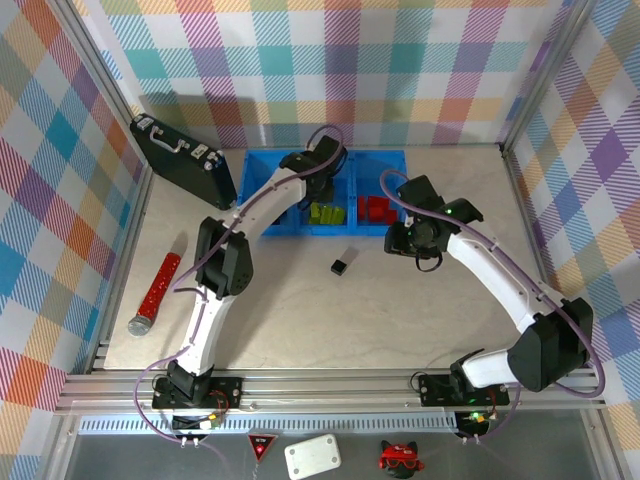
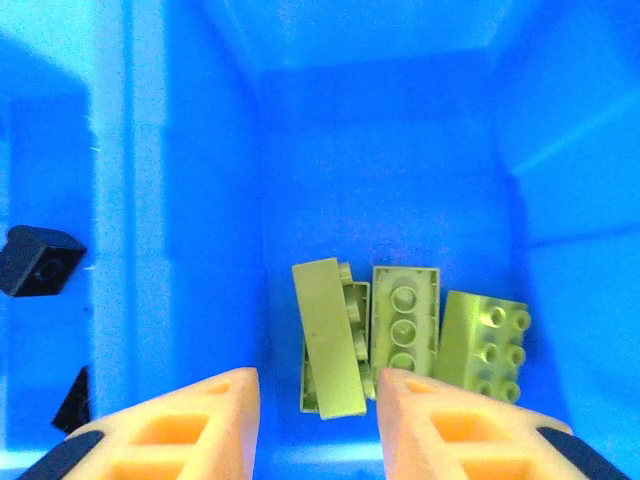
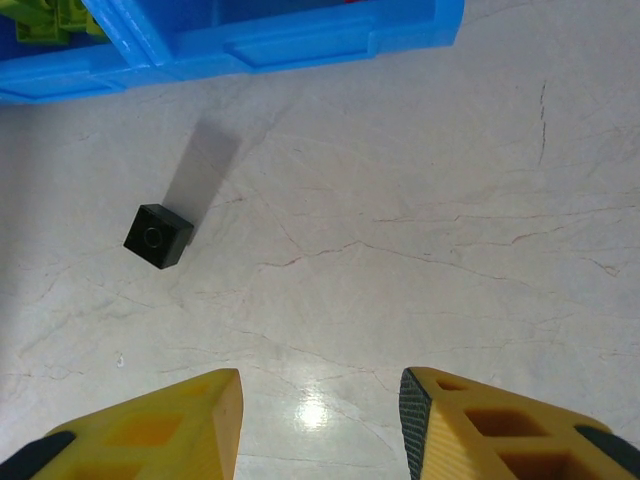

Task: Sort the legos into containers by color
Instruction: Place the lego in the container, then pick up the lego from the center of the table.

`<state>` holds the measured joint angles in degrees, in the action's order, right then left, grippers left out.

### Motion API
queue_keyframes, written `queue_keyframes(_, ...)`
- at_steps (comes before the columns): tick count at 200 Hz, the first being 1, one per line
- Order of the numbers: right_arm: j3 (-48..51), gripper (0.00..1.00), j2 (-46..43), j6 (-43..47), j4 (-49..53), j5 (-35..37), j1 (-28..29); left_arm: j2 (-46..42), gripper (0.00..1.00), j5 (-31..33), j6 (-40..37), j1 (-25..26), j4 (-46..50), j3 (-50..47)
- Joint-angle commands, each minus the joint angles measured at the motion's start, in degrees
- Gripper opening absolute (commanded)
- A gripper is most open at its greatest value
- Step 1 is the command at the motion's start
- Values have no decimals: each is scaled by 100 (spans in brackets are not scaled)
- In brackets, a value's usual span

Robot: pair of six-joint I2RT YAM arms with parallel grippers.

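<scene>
Green legos (image 2: pixel 404 318) sit binned under the open, empty left claw (image 2: pixel 318 388); reckon the open right claw (image 3: pixel 320 390) grabs that lone black brick (image 3: pixel 158 236) from the middle of the bench (image 3: pixel 450 200) next.

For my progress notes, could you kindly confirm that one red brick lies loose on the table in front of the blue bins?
Not quite: the loose brick on the table in front of the blue bins is black, not red; the right wrist view shows it clearly.
</scene>
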<state>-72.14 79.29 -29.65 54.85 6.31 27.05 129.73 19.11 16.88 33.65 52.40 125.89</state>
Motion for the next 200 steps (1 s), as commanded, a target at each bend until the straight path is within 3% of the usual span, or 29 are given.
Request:
queue_keyframes(1, 103, 47, 111, -47, -108, -129, 70, -565, 36, -172, 7, -7, 169, -294)
queue_keyframes(60, 84, 48, 336, -80, -218, -200, 269, -1877, 36, -654, -23, -101, -7, -1774)
queue_keyframes(122, 2, 48, 720, -94, -316, -244, 574, -3371, 36, -1234, 62, -581, -238, -3745)
queue_keyframes(200, -469, 49, 1637, -157, -319, -88, 1176, -4500, 36, -2227, -438, -1945, -169, -4850)
